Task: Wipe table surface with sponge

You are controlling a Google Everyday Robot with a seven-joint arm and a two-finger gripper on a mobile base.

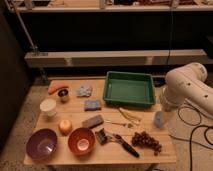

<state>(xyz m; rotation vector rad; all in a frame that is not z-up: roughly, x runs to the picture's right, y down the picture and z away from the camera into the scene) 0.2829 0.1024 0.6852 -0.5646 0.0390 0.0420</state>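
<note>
We see the sponge (92, 121), a grey block, lying flat near the middle of the tabletop (150, 152), with nothing touching it. Just behind it lies a blue cloth (92, 104), and a second cloth (84, 91) lies farther back. In front of the sponge stands an orange bowl (81, 141), with a purple bowl (41, 144) to its left and a yellowish fruit (65, 126) between them, a little behind. A white bowl (48, 106) and a carrot (57, 88) sit at the back left. To the sponge's right we find a black-handled tool (122, 143) and grapes. A green tray (128, 89) takes the back right. The white arm (185, 87) stands at the right edge, well apart from the sponge. Its hand does not show, so we cannot tell its state.
</note>
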